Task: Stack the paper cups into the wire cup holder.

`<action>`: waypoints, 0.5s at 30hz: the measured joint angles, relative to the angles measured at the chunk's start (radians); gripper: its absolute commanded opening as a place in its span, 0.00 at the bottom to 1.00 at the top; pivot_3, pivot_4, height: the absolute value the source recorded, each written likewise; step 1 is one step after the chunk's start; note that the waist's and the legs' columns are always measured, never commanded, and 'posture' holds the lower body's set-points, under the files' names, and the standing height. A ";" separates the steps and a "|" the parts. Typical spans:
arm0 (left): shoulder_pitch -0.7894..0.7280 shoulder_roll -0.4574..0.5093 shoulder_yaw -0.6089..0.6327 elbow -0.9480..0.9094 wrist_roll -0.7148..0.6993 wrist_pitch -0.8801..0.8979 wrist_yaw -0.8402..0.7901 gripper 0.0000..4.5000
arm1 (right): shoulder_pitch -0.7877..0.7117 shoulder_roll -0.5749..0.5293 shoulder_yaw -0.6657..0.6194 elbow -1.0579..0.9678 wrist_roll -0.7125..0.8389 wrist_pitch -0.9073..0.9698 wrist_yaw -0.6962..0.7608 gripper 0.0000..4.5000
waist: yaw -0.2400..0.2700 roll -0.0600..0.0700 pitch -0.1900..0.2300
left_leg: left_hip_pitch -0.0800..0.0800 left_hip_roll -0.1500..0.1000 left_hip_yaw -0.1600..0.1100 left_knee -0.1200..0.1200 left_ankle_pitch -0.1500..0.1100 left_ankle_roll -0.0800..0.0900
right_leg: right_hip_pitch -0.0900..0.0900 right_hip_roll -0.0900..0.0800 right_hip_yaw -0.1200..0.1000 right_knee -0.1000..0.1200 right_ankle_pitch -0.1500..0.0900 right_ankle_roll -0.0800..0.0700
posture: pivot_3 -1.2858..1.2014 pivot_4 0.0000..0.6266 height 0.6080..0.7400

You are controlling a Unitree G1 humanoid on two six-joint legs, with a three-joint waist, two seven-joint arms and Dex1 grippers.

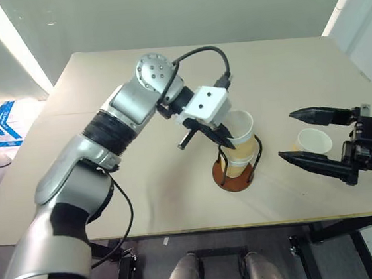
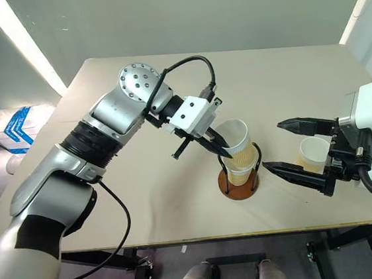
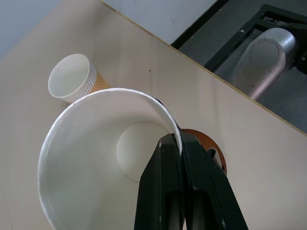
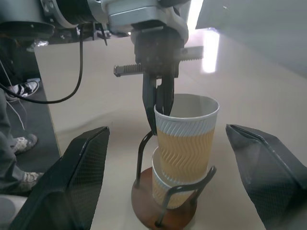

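Already one tan-yellow paper cup point(image 4: 169, 189) sits in the black-wire, brown-based cup holder point(image 4: 165, 211); a second cup point(image 4: 186, 139) nests partway in, tilted, its rim pinched by the left end effector point(image 1: 223, 137) for steering. Beside it on the beige surface point(image 1: 110, 181), the right end effector point(image 1: 301, 135) spreads wide near the third cup point(image 1: 314, 141).

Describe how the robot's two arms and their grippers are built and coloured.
The left arm has silver shells, black ribbed joints and a looping black cable. The left gripper has a white housing and slim black fingers. The right gripper has a white body and long black textured fingers.
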 measured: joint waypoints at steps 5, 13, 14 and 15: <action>-0.001 -0.012 0.022 0.010 0.017 -0.001 0.000 0.49 | 0.010 -0.014 -0.001 0.003 -0.002 -0.008 0.004 0.91 | 0.000 0.000 0.000 | 0.001 0.000 0.001 -0.001 0.000 0.000 | 0.000 0.000 0.000 0.001 0.000 0.000 | 0.52 0.24 1.00; -0.001 -0.003 0.040 0.021 0.029 -0.015 0.000 0.99 | 0.011 -0.041 -0.002 0.018 -0.017 -0.011 0.010 0.91 | 0.002 0.000 0.000 | 0.001 0.000 0.001 0.000 0.000 0.000 | 0.000 0.000 0.000 0.000 0.000 0.000 | 0.52 0.24 1.00; -0.001 -0.003 0.041 0.020 0.027 -0.014 0.000 0.99 | 0.010 -0.045 -0.002 0.020 -0.018 -0.012 0.010 0.91 | 0.002 0.000 0.000 | 0.001 0.000 0.001 0.000 0.000 0.000 | 0.000 0.000 0.000 0.000 0.000 0.000 | 0.52 0.24 1.00; -0.001 -0.003 0.041 0.020 0.027 -0.013 -0.001 0.99 | 0.008 -0.046 -0.002 0.022 -0.018 -0.012 0.010 0.91 | 0.002 0.000 0.000 | 0.001 0.000 0.001 0.000 0.000 0.000 | 0.000 0.000 0.000 0.000 0.000 0.001 | 0.52 0.24 1.00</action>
